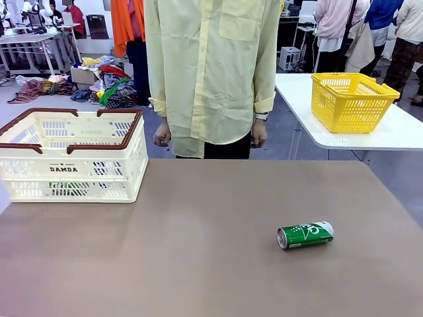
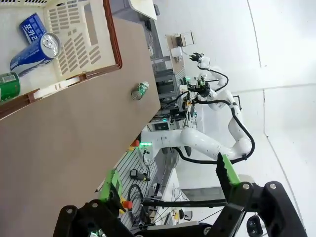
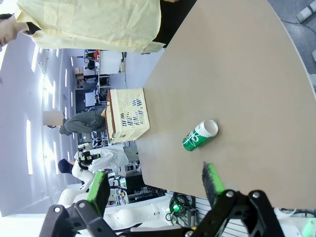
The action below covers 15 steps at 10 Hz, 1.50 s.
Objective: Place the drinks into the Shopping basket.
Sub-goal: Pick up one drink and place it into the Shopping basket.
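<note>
left wrist: blue can (image 2: pixel 29 57) in basket (image 2: pixel 74 34)

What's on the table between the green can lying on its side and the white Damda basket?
Nothing: the front view shows bare brown tabletop between the green can and the basket.

The Shopping basket (image 1: pixel 73 155) stands on the table (image 1: pixel 198 264) at its far left. In it lie the POCARI can (image 2: pixel 34 44) and, near it, two more cans (image 2: pixel 9 86). A fourth can (image 1: pixel 305 235) lies on its side on the table's right half, well apart from the basket. A person (image 1: pixel 211 72) stands behind the far edge. Behind, to the right, a mesh basket (image 1: pixel 350 99) sits on another table (image 1: pixel 396 135).
</note>
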Motion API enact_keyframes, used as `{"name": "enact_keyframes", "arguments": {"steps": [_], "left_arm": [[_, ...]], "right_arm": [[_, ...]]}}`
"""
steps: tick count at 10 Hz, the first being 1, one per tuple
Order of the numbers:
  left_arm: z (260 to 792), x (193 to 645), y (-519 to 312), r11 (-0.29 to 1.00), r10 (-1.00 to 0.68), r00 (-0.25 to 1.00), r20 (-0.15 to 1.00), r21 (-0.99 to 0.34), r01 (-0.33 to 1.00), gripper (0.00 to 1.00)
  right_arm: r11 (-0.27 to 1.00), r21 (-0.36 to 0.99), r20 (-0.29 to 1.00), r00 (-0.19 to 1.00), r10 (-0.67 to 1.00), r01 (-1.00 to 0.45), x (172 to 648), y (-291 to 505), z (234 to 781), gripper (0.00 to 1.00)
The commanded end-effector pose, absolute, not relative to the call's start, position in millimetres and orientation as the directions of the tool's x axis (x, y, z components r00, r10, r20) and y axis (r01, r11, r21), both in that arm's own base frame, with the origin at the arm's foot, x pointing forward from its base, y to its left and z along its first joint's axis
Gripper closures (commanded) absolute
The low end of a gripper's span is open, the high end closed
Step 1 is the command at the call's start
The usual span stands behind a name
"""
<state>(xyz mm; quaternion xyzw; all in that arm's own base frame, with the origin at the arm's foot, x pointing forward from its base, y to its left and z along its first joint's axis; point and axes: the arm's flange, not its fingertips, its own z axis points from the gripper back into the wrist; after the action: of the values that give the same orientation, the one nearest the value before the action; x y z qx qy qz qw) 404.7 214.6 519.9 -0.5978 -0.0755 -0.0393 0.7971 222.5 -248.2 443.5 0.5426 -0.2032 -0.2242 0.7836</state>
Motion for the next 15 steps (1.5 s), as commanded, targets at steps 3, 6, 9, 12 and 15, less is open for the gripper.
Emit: {"name": "enact_keyframes", "arguments": {"steps": [3,6,9,12,15], "left_arm": [[517,401,209,0.28,0.019,0.986,0.164,-0.948,0.153,0.0],[517,401,209,0.28,0.019,0.986,0.164,-0.948,0.153,0.0],[517,401,209,0.28,0.019,0.986,0.164,-0.948,0.153,0.0],[517,401,209,0.28,0.019,0.986,0.164,-0.948,0.153,0.0],[517,401,209,0.28,0.019,0.986,0.164,-0.948,0.153,0.0]], "right_arm": [[0.312,0.945,0.097,0.819,-0.565,0.103,221,-249,444,0.0],[0.312,0.945,0.097,0.819,-0.565,0.103,221,-249,444,0.0],[0.312,0.945,0.097,0.819,-0.565,0.103,221,-249,444,0.0],[0.312,0.945,0.097,0.819,-0.565,0.103,221,-249,444,0.0],[0.488,0.873,0.183,0.91,-0.371,0.023,239,-203,471,0.0]]}}
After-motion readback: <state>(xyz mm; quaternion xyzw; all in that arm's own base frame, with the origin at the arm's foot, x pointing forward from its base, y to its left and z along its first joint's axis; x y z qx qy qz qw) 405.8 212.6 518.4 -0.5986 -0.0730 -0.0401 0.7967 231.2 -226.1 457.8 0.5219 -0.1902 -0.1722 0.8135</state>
